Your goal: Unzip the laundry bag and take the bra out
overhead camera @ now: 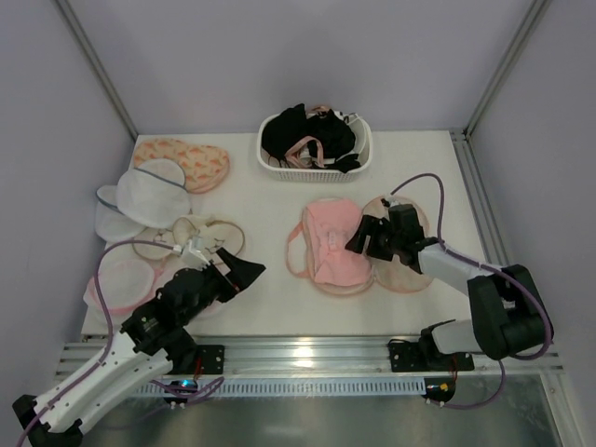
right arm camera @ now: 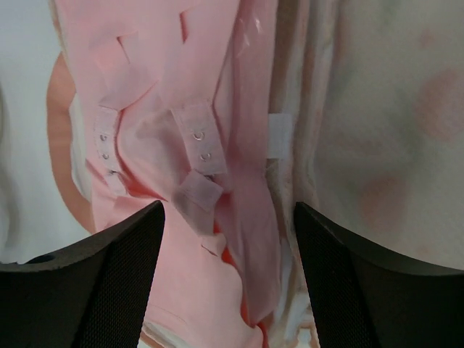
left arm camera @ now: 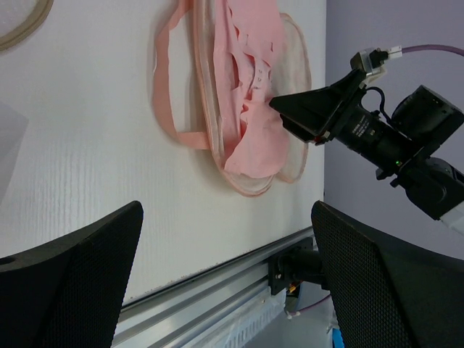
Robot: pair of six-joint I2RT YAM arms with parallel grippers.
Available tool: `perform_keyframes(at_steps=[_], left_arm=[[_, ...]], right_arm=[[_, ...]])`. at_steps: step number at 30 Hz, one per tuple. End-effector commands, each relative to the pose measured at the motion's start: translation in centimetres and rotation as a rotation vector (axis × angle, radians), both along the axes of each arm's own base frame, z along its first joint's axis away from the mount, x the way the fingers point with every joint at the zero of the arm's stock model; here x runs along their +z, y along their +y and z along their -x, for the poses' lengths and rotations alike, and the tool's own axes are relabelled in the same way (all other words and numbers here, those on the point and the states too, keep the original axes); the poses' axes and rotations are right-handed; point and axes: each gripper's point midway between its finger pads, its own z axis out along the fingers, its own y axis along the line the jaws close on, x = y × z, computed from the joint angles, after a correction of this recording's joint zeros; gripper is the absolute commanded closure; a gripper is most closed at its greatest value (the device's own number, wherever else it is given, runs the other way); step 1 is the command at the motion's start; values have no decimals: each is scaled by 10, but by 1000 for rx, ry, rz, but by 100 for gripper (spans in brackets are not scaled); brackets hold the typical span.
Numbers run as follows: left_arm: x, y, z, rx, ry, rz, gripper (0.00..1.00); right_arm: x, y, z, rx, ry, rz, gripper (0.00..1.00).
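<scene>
Hovering over the opened bag (overhead camera: 412, 268), the R hand (overhead camera: 365, 237) sits at centre-right of the tabletop (overhead camera: 279, 303), fingers apart w/ nothing clamped. In the R wrist view both fingers (right arm camera: 109, 283) frame the bra (right arm camera: 167, 145) below; can't tell if they touch the fabric. The bag lies unzipped and flat, two round halves side by side. The bra (overhead camera: 331, 244) rests on the left half, folded and rumpled. The right half shows its pale printed lining (right arm camera: 377, 109), bare.

The bra is not out yet: it's on the bag, w/ the pink rim visible round it. One strap (overhead camera: 292, 250) loops out left onto the tabletop. Hook-and-eye tabs (right arm camera: 199, 141) face up near the middle of the R wrist view.

The L hand (overhead camera: 237, 270) is at lower left, well apart from the bag, fingers spread wide and holding nothing. Its wrist cam looks across at the bra (left arm camera: 246, 109), the bag rim (left arm camera: 296, 87) and the R hand (left arm camera: 304, 112), which is just beside the bra's edge.

Other stuff:
- White basket (overhead camera: 359, 160) at back centre w/ black garments (overhead camera: 296, 132) inside, plus some pink items.
- Second peach bag (overhead camera: 186, 160) at back left, closed.
- Mesh bag (overhead camera: 154, 191) near it, overlapping its front edge.
- Cream bags (overhead camera: 209, 233) w/ pink rims beside the L arm.
</scene>
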Motion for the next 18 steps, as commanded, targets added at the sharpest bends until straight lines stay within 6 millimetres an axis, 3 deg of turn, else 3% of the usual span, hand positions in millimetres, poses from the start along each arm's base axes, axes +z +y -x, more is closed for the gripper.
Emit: perform_keyframes(at_steps=[1,3,10,18], left_arm=[[17,6,-1,16,-40,7,1],[18,8,0,20,-44,6,1],[13,9,-1,25,-39,-9,0],[10,10,-2,32,-36,-18,1]], right_arm=[[47,39,-33,140,-194,-236,25],[49,44,-36,164,-201,-281,25],[31,47,-39,169,-140,-335,29],[43,42,-30,173,-177,-308,32]])
